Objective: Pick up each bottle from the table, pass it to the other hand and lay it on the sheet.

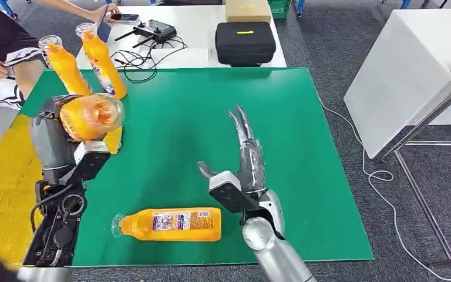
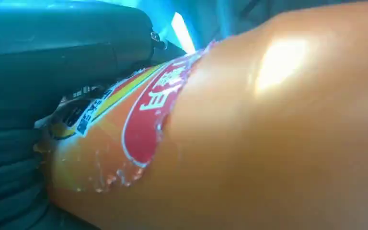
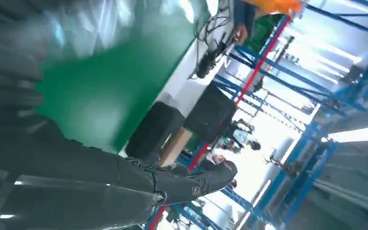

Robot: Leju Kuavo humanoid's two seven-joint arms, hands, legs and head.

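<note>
— Nearest the robot? 
— An orange bottle (image 1: 170, 224) lying on its side on the green sheet (image 1: 305, 176), cap end toward the left arm, just beside the right wrist.

— And the right hand (image 1: 243, 150)? 
— Flat and stretched out over the sheet, fingers (image 3: 191, 184) straight and close together, pointing away from the robot. Wide open, holding nothing. Thumb sticking out toward the lying bottle.

— The left hand (image 1: 56, 138)? 
— Lifted up over the left edge of the sheet, arm bent, wrapped around a second orange bottle (image 1: 91, 116). Held up off the bench (image 1: 3, 188), its round end turned to the head camera. Very close up in the left wrist view, orange with a red label, dark fingers (image 2: 52, 48) pressed on its side.

— Farther back? 
— Two more orange bottles (image 1: 66, 66) standing side by side at the far left corner of the sheet, both tilted a little.

— Past the sheet? 
— A white table (image 1: 199, 56) with a black case (image 1: 245, 42), a cardboard box (image 1: 248, 10), a controller (image 1: 154, 30) and black cables (image 1: 138, 59). A person (image 1: 0, 53) at the left.
</note>
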